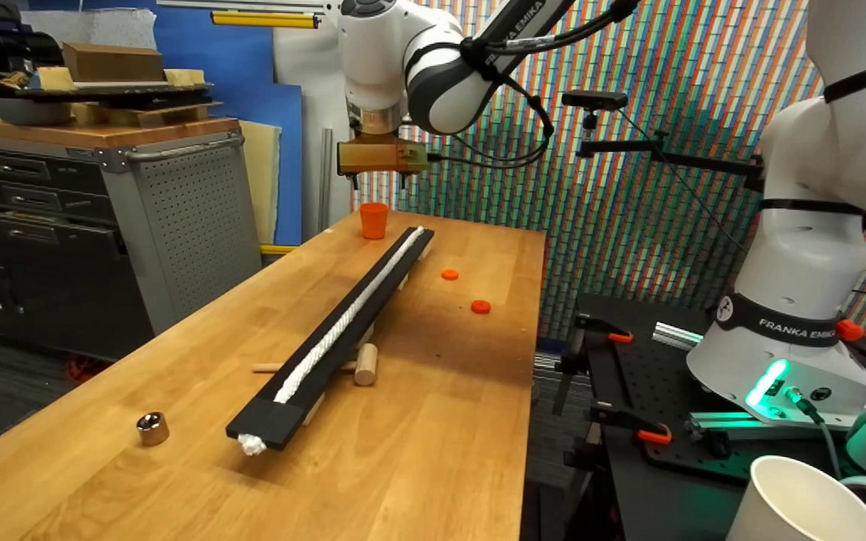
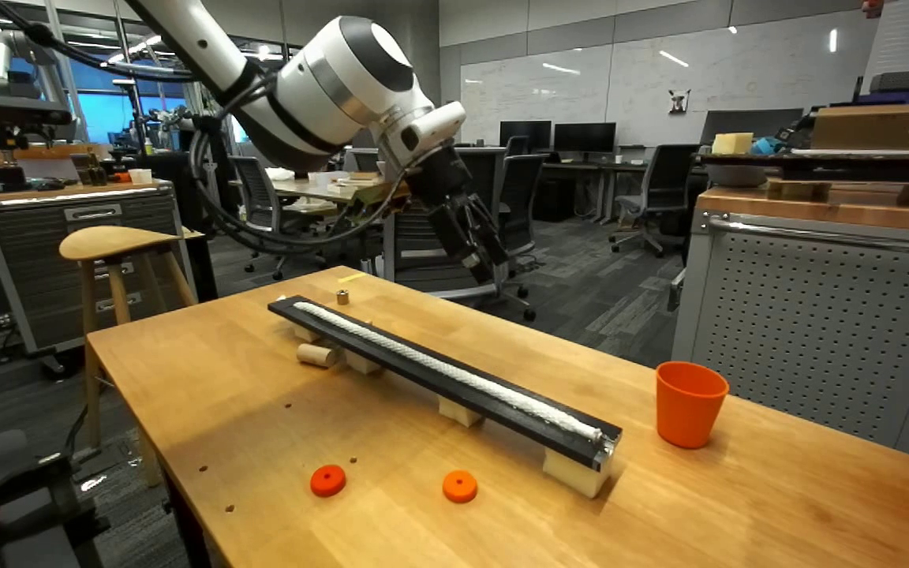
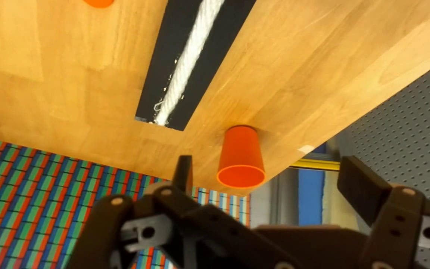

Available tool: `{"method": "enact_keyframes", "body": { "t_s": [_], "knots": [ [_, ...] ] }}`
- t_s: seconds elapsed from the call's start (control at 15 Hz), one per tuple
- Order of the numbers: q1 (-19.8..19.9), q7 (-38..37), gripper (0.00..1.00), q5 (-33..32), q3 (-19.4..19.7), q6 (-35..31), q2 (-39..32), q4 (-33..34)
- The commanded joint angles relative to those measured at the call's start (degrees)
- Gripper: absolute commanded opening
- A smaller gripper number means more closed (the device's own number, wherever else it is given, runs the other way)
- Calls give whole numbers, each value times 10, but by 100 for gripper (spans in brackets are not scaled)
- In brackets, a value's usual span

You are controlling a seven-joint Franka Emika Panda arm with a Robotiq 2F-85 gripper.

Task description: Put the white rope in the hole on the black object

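Note:
The black object (image 1: 359, 323) is a long narrow bar lying along the table; it also shows in an exterior view (image 2: 423, 373) and the wrist view (image 3: 203, 71). The white rope (image 1: 325, 342) lies along the bar's top in both exterior views (image 2: 454, 374) and the wrist view (image 3: 186, 63). At one end the rope goes out of sight under a black cover (image 1: 271, 421); a frayed white tip (image 1: 251, 445) shows just beyond. My gripper (image 3: 265, 164) is open and empty, high above the table, apart from rope and bar, in both exterior views (image 1: 379, 181) (image 2: 490, 260).
Pale blocks (image 2: 458, 412) raise the bar. A wooden mallet (image 1: 365, 364) lies partly under it. An orange cup (image 1: 374, 220) stands near the bar's far end. Two orange discs (image 2: 328, 480) (image 2: 460, 486) lie beside it. A small metal ring (image 1: 152, 428) is on the opposite side.

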State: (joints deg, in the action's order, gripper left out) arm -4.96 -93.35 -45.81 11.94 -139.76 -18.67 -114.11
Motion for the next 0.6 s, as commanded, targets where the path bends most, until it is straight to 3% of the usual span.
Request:
{"method": "enact_keyframes", "body": {
  "t_s": [0.0,0.27,0.53],
  "knots": [
    [31,121,100,28,-37,-41,86,-76],
    [52,278,100,130,-66,-76,134,-127],
    [50,445,100,284,-88,-77,166,-167]
  ]
}}
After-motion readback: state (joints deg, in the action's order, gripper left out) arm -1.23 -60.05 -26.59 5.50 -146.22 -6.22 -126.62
